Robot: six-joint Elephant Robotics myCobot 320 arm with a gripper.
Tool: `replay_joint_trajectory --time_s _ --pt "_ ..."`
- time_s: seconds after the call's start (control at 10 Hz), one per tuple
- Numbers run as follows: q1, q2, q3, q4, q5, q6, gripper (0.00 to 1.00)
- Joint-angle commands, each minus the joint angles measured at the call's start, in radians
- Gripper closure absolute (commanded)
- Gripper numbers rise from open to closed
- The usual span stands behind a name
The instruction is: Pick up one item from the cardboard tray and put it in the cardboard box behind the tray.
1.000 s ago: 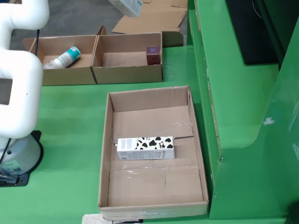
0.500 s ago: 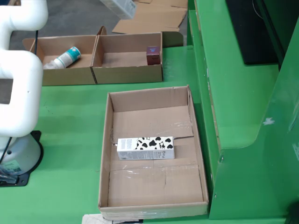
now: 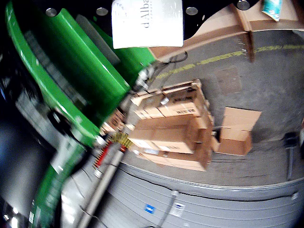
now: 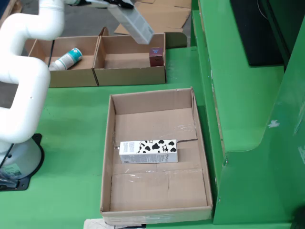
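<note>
The green counter [image 4: 71, 124] fills most of the still view, and the white arm [image 4: 21, 71] rises along that view's left edge from a base at the lower left. The large cardboard tray [image 4: 110, 157] lies open in the middle of the counter. Inside the tray, across its middle, a long carton with a black-and-white cow pattern [image 4: 148, 151] lies on its side.

Behind the tray stand two open cardboard boxes side by side. The right-hand box [image 4: 128, 76] holds a small dark red carton [image 4: 156, 56] upright in its right front corner. The left-hand box [image 4: 71, 76], further from the tray's centre, holds a white bottle with a teal band [image 4: 66, 59] lying down.

Above the right-hand box, well clear of the tray, a pale grey-white carton [image 4: 136, 23] hangs tilted in the air at the end of the arm. In the riding view the same carton [image 3: 147, 23] shows at the top edge with printed lettering on its face. The pincer [image 4: 116, 4] is barely visible at the top of the still view; its fingers cannot be made out, so whether it pinches the carton or how wide it stands cannot be told.
</note>
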Motion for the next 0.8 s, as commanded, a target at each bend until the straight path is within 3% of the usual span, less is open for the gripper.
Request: replay_joint_trajectory --time_s 0.0,0.1,0.2,0.7 --pt "-0.028 -0.010 0.031 0.014 -0.013 -0.043 1.00" --pt "-0.040 -0.026 0.031 0.013 -0.013 0.030 1.00" --pt "-0.040 -0.026 0.031 0.013 -0.013 -0.027 1.00" --pt "-0.054 -0.064 0.031 0.013 -0.013 -0.017 1.00"
